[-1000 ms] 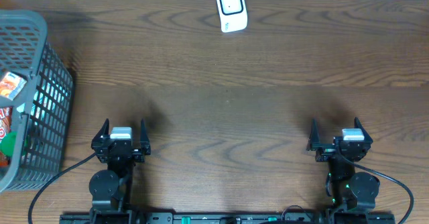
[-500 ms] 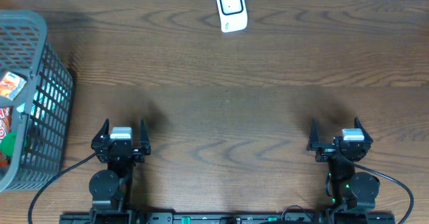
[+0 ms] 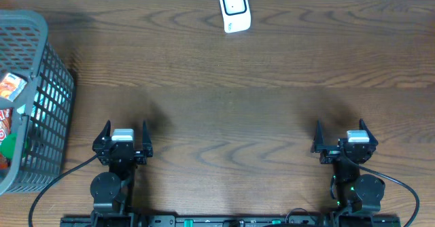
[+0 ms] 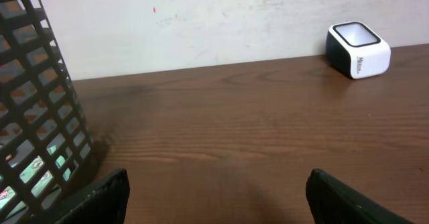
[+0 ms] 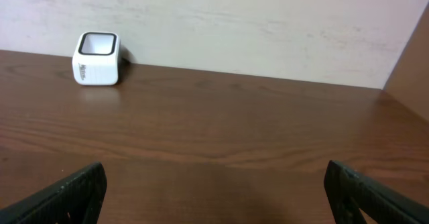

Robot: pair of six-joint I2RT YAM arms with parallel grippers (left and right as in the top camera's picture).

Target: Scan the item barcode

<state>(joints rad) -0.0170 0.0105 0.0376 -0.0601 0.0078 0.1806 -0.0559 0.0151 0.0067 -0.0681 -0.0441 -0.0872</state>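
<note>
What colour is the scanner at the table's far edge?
The scanner is white, black-rimmed on top; best in left wrist view.

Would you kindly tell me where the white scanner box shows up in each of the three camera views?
Overhead: scanner box at top centre, by the table's far edge.
Left wrist: upper right, beside the wall.
Right wrist: upper left, beside the wall.
Shared landmark: the pale wall behind it.

A white, black-faced scanner is standing on the dark brown wood-grain table, a grey grid basket left of it.
</note>
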